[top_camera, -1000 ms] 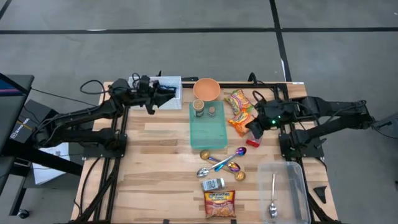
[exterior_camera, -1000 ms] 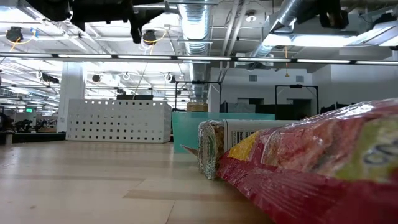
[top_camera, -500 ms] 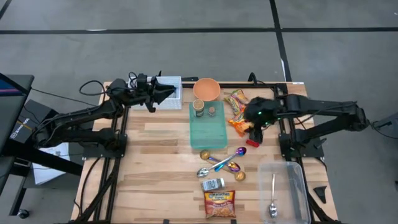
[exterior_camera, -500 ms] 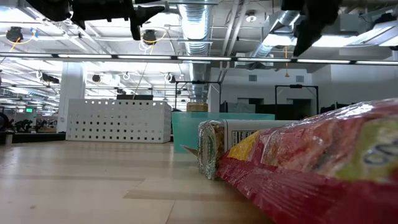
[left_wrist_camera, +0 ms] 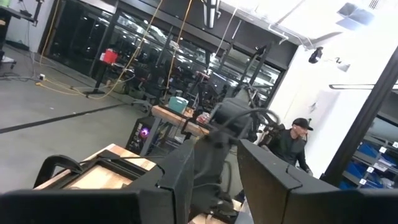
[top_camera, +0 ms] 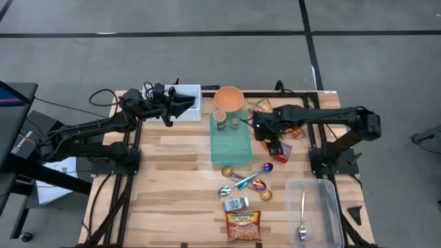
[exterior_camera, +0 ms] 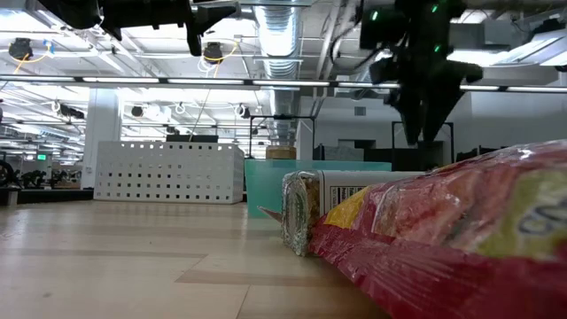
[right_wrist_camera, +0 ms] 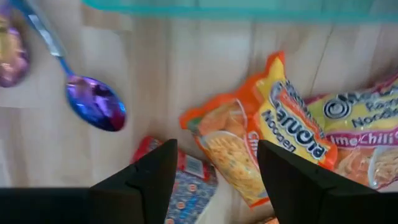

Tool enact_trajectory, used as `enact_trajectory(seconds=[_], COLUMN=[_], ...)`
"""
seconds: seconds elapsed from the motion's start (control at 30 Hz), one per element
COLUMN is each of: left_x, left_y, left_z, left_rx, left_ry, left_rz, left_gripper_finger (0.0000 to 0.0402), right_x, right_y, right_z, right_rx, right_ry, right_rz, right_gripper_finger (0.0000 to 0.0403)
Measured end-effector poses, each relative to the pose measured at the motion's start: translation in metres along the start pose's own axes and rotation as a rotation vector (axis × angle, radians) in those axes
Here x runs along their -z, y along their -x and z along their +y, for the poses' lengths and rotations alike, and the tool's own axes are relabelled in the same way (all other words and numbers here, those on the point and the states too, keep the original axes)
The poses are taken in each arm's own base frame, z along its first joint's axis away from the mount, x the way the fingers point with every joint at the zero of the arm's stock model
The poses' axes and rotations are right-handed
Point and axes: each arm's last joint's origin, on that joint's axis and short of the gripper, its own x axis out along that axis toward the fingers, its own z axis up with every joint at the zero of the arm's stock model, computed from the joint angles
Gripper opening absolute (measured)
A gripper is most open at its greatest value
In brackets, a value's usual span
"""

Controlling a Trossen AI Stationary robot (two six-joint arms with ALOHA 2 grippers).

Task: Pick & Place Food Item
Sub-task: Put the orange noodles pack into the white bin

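Three noodle packets lie flat on the table right of the teal tray [top_camera: 231,141]: two orange ones [right_wrist_camera: 273,124] and a yellow chili one [right_wrist_camera: 354,137]. A small red packet [right_wrist_camera: 183,180] lies beside them. My right gripper [right_wrist_camera: 216,149] points straight down over one orange packet's corner and the red packet. It is open, above them, and touches nothing. In the high view, part of the packets [top_camera: 264,108] is hidden under my right gripper [top_camera: 272,141]. My left gripper [top_camera: 185,103] waits, open, raised over the white basket [top_camera: 189,93] at the far left.
An orange bowl [top_camera: 229,98] stands behind the tray, which holds two small cans. Several spoons [top_camera: 248,180], a can [top_camera: 236,204] and another noodle packet [top_camera: 243,225] lie nearer the front. A clear bin [top_camera: 324,200] with a spoon sits front right.
My right gripper has swung toward the table's left edge and come down over the noodle packets, rolling about its own axis so that it now points straight down. Nothing on the table has moved.
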Motion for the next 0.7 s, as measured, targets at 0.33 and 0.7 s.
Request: enact_trajectory(seconds=[0.33,0.7], left_x=[0.001,0.003], left_y=[0.0,0.0], left_z=[0.001,0.002], left_rx=[-0.011,-0.021], left_ry=[0.006,0.014], left_rz=[0.013,0.032], left_gripper_finger=[0.0117,0.0117], right_x=[0.005,-0.004], right_y=[-0.026,-0.064], right_z=[-0.04,-0.046], right_rx=[-0.086,-0.13], right_ry=[-0.134,-0.133], right_rz=[0.046,0.143], right_gripper_finger=[0.0172,0.0131])
